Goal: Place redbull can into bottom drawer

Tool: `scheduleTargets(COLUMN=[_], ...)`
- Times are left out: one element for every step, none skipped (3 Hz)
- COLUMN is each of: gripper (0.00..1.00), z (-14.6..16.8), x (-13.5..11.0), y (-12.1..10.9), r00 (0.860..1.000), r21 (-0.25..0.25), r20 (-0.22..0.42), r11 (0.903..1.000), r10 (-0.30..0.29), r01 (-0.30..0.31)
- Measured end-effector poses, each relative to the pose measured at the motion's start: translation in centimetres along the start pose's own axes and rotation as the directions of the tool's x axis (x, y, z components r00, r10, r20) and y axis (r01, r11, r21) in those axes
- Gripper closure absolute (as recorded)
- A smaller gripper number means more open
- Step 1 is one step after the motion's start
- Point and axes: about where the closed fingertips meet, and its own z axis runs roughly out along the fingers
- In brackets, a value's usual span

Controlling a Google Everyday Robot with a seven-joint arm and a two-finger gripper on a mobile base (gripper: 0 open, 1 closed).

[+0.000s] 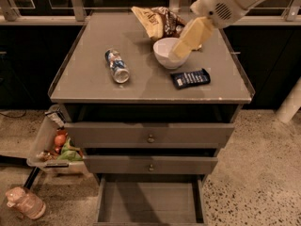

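The redbull can (116, 66) lies on its side on the left part of the grey cabinet top (89, 84), its silver top facing the front. The bottom drawer (149, 201) is pulled out below the two upper drawers and its flat grey inside is bare. My gripper (181, 48) hangs from the white arm at the upper right, over the white bowl (169, 53), well to the right of the can and holding nothing that I can see.
A dark blue flat packet (190, 78) lies right of the bowl's front. A chip bag (157, 20) lies at the back. A bin with produce (56, 147) hangs at the cabinet's left. A pink bottle (26, 202) lies on the floor.
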Motion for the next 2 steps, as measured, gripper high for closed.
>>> scheduleTargets(gripper=[0.00, 0.00], z=[7.0, 12.7], x=[-1.2, -4.3], y=[-0.9, -2.0], r00=[0.998, 0.989], r21=[-0.051, -0.080], r20=[0.013, 0.005], r11=[0.9972, 0.9856], r10=[-0.054, -0.149], r01=[0.054, 0.149])
